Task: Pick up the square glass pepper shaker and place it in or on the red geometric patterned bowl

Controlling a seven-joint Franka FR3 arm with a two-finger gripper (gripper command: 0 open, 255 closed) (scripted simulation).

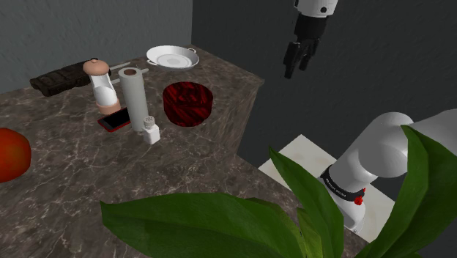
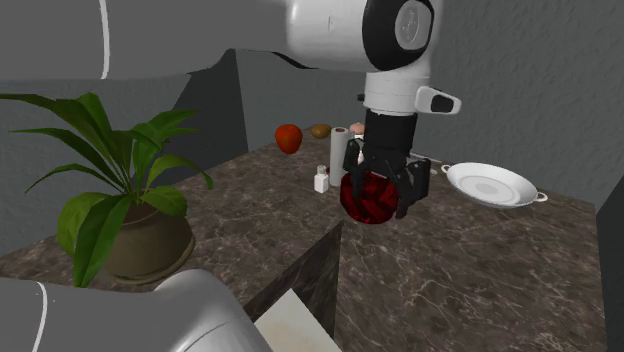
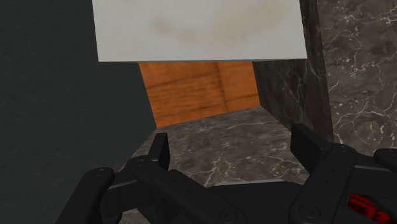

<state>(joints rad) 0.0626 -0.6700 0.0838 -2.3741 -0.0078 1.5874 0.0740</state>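
Gripper [image 3: 229,135]: fingers stand apart, nothing between them. Beyond the fingertips lies a dark veined stone surface [image 3: 245,149]. Farther off, an orange wood-grain panel [image 3: 197,89] meets a pale blotched slab [image 3: 197,28]. A dark stone wall [image 3: 350,63] stands beside them.

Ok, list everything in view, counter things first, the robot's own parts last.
shaker: one, white with grey cap, beside the cylinder
bowl: one, red patterned, on the counter at the shoulder view's right of the shaker
cylinder: one, grey, upright
grinder: one, pink and white, by the cylinder
phone: one, red, flat at the cylinder's base
dish: one, white, two-handled, far end
tomato: one, red, the shoulder view's left edge
plant: one, green, potted
counter: one, dark marble
stand: one, white
arm: one, white
gripper: one, black, open, raised beside the counter
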